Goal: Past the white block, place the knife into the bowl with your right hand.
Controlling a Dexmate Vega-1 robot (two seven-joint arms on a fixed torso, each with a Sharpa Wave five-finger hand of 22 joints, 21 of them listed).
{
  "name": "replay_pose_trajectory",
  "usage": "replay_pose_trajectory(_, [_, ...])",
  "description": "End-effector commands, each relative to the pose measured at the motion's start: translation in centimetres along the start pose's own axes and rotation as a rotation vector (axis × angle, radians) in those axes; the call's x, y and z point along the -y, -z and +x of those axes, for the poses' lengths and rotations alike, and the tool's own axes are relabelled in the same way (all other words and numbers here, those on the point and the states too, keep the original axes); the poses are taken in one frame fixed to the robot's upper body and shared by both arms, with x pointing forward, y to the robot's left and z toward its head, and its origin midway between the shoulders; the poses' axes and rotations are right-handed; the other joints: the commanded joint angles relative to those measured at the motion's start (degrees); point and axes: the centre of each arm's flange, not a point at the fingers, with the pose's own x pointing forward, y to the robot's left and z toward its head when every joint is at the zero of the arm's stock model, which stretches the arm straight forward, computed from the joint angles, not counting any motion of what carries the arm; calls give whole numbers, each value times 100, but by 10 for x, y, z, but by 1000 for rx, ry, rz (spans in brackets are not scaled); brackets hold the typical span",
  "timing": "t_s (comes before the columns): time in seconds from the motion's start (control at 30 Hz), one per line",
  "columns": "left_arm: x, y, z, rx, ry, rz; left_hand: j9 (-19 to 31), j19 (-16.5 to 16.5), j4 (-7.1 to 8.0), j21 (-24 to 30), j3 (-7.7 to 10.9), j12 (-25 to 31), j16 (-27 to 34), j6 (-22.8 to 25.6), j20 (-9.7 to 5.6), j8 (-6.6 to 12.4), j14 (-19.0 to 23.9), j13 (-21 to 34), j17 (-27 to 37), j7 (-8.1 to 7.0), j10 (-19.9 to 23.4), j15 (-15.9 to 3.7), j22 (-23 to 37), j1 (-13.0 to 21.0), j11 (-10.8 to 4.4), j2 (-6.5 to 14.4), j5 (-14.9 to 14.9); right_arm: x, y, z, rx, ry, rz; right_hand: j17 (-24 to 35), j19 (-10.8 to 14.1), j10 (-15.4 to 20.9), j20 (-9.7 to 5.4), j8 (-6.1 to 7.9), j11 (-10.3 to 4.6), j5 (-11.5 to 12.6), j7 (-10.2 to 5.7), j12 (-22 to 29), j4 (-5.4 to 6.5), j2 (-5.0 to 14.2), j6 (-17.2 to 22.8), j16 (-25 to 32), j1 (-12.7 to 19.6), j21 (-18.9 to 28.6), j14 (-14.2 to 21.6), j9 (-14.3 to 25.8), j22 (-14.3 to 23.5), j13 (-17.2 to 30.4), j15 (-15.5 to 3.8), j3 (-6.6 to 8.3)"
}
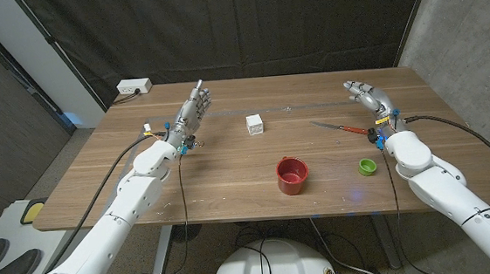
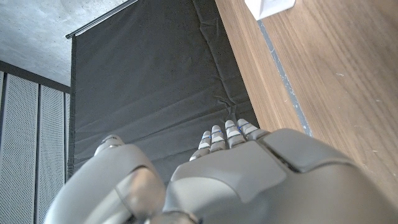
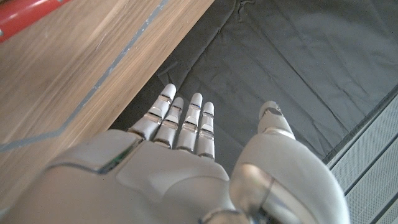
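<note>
- Right hand [image 1: 366, 94]: raised at the table's right side, fingers [image 3: 180, 124] only partly open, holding nothing.
- Left hand [image 1: 189, 115]: raised at the left side, fingers extended, holding nothing.
- Knife [image 1: 339, 129]: red handle, lying flat on the table [image 1: 230, 169], just beside the right hand.
- White block [image 1: 254, 124]: near the table's middle, between the two hands.
- Red bowl [image 1: 292, 175]: nearer the front edge, apart from the block.
- Green cup [image 1: 367, 168]: right of the bowl.
</note>
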Motion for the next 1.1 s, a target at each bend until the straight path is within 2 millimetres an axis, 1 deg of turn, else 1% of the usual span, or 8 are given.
replay_pose_trajectory(0.03, [6, -1, -4, 2, 3, 22, 21, -51, -35, -1, -3, 45, 14, 68, 52, 29, 22, 8, 17, 14, 46, 6, 29, 48, -6, 14, 4, 6, -6, -3, -32, 30, -198, 14, -61, 20, 32, 25, -91, -5, -62, -24, -26, 5, 46, -5, 138, -55, -76, 32, 8, 10, -5, 49])
replay_pose_trajectory(0.2, [4, -1, -1, 6, 11, 12, 21, -61, -37, -4, -7, 47, 12, 83, 56, 28, 32, 9, 17, -3, 66, -4, 30, 52, -12, 19, 3, 5, -11, -5, -57, 77, -292, 5, -94, 246, 11, 89, -232, 6, -210, 43, -44, -48, 259, 16, 406, -139, -190, 44, 0, 12, -27, 112])
replay_pose_trajectory(0.23, [4, -1, 0, 7, 15, 7, 21, -63, -37, -5, -9, 46, 11, 86, 58, 27, 34, 9, 17, -5, 70, -12, 30, 53, -14, 21, 2, 5, -12, -5, -60, 76, -301, 3, -106, 338, 15, 108, -299, 9, -228, 73, -40, -58, 328, 23, 472, -163, -208, 50, 0, 14, -46, 126])
replay_pose_trajectory(0.47, [1, -4, 1, 21, 18, 3, 22, -85, -39, -13, -17, 43, 9, 110, 71, 25, 53, 9, 18, -26, 91, -35, 32, 59, -38, 30, 0, 5, -13, -9, -109, 83, -399, 1, -154, 361, 18, 109, -424, 26, -267, 68, -56, -55, 365, 24, 642, -220, -264, 58, -4, 15, -55, 179])
replay_pose_trajectory(0.8, [-2, -3, 0, 2, 13, 5, 22, -121, -40, -24, -29, 35, -4, 142, 12, 21, 52, 10, 18, -50, 108, -58, 33, 66, -48, 44, -2, -1, -18, -5, -145, 45, -541, -2, -289, 342, 69, 81, -482, 56, -351, 41, -80, -140, 331, 24, 865, -328, -339, 62, -13, 16, -89, 217])
replay_pose_trajectory(0.97, [-2, -6, 1, 11, 16, 14, 22, -130, -40, -26, -33, 27, -9, 143, -4, 15, 48, 10, 19, -70, 101, -69, 34, 69, -56, 51, -4, -5, -24, -4, -153, 38, -607, -5, -176, 329, 294, 66, -507, 73, -363, 22, -70, -223, 323, 36, 1001, -332, -353, 64, -22, 16, -134, 226])
replay_pose_trajectory(1.0, [-2, -7, 1, 12, 17, 14, 22, -129, -41, -25, -34, 26, -9, 147, -8, 15, 50, 10, 19, -68, 103, -70, 34, 69, -57, 52, -4, -6, -24, -4, -154, 37, -616, -6, -194, 330, 381, 61, -510, 76, -366, 18, -62, -246, 323, 38, 1033, -355, -358, 65, -25, 17, -138, 225])
replay_pose_trajectory(1.1, [-2, -6, 0, 16, 15, 12, 23, -135, -41, -27, -37, 24, -11, 157, -1, 15, 51, 10, 19, -69, 106, -65, 34, 71, -59, 56, -5, -8, -25, -3, -168, 31, -653, -8, -297, 342, 476, 60, -512, 81, -371, 16, -48, -279, 337, 36, 1080, -423, -377, 67, -30, 17, -142, 223])
